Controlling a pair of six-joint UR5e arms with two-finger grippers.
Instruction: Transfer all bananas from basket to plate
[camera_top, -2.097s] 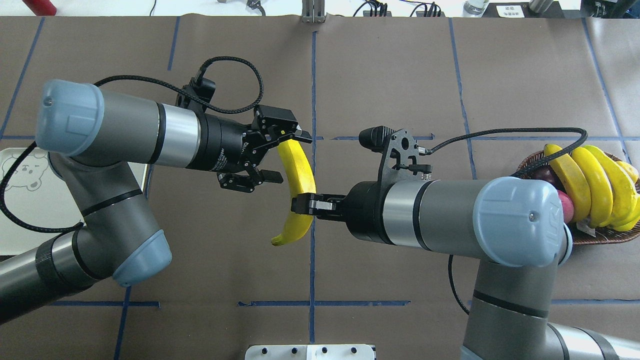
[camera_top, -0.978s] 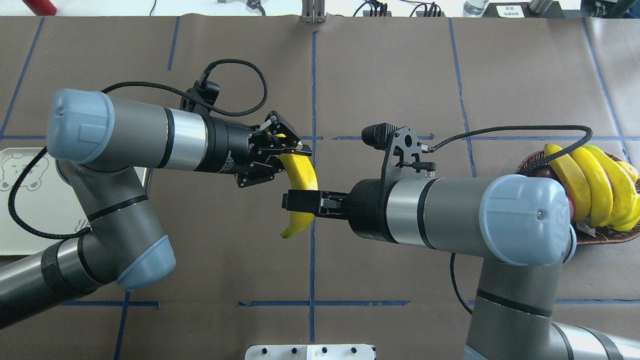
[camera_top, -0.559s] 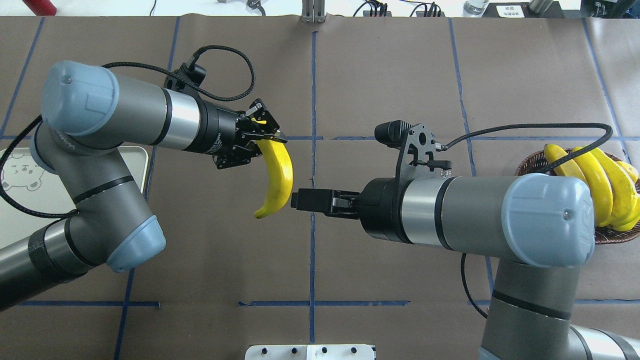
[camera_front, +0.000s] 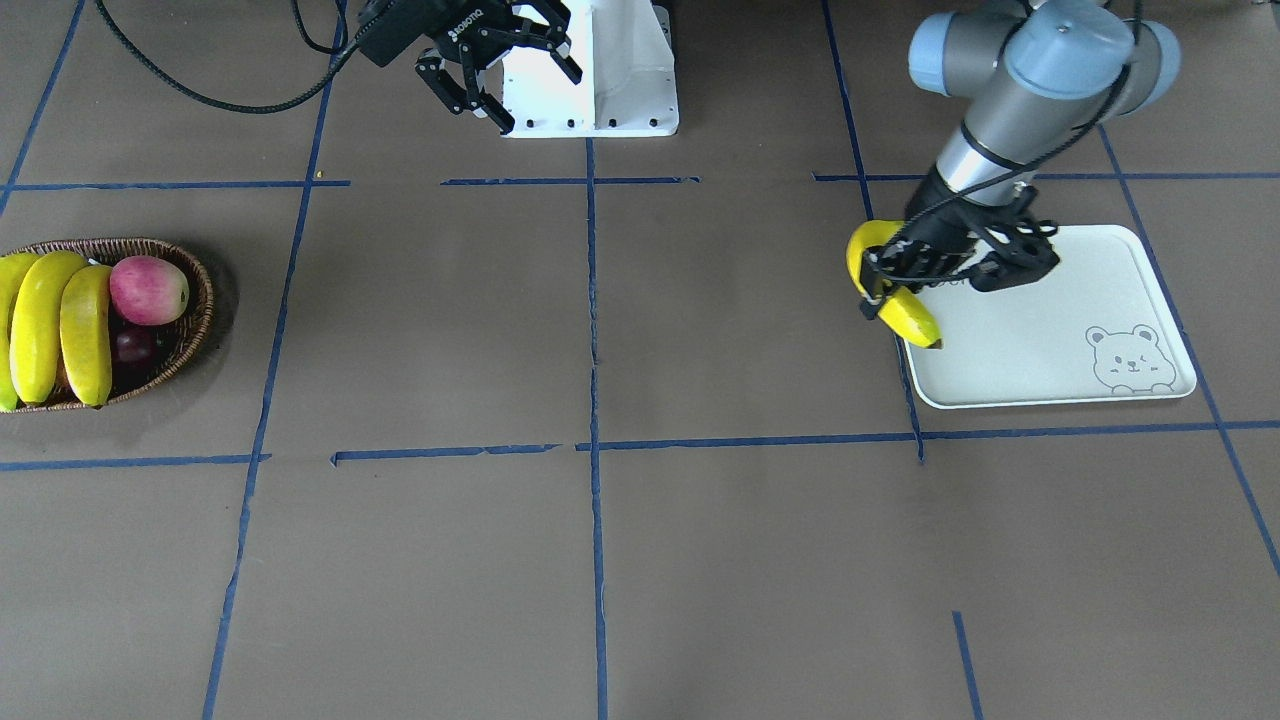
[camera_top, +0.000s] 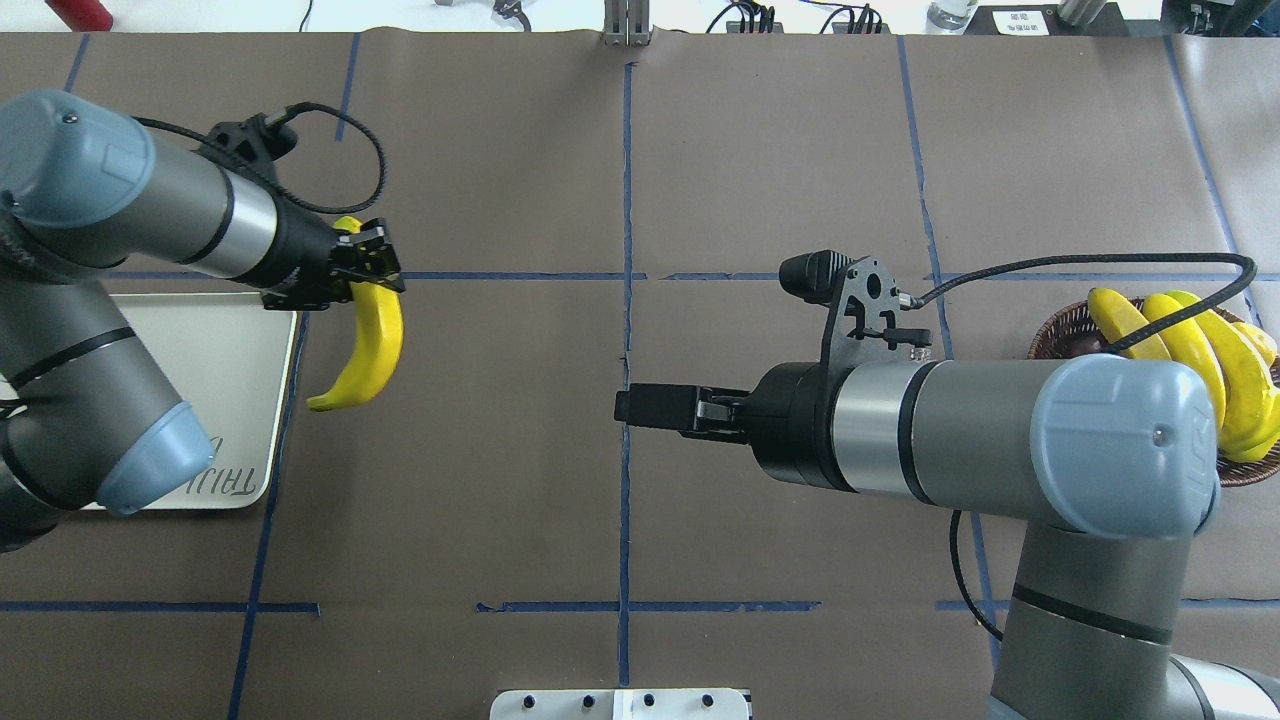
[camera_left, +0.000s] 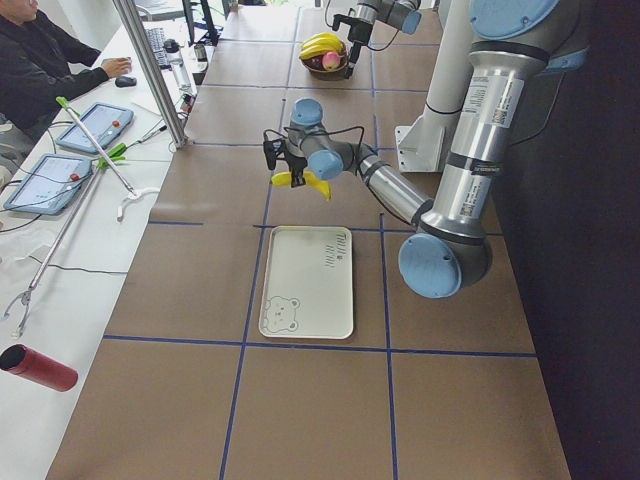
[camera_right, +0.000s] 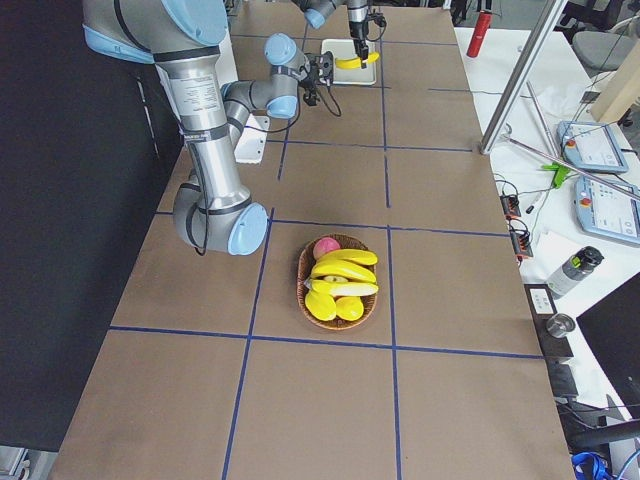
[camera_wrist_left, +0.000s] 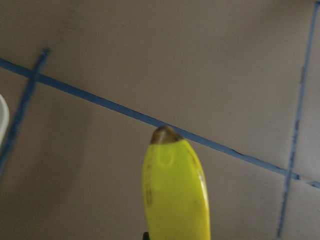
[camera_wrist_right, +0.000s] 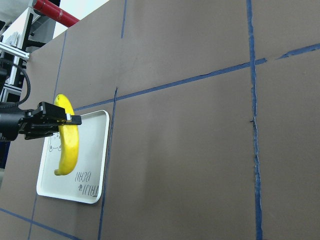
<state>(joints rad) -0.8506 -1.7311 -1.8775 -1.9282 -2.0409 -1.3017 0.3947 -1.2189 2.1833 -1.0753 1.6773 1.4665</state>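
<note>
So the left gripper (camera_top: 365, 262) is pinching one banana (camera_top: 372, 340) around its middle, dangling right at the plate (camera_top: 240, 400) edge. The right gripper (camera_top: 625, 408) has its fingers spread, holding nothing. Three bananas (camera_front: 40, 325) sit in the basket (camera_front: 200, 290).

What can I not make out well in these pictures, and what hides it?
The plate, overhead view: the left arm covers most of it, hiding the bear print.
The basket, overhead view: the right arm covers part of it. The front-facing view cuts it at the edge, so its bananas cannot be counted there.
The held banana, left wrist view: blurred, only its end shows, not the grip on it.
</note>
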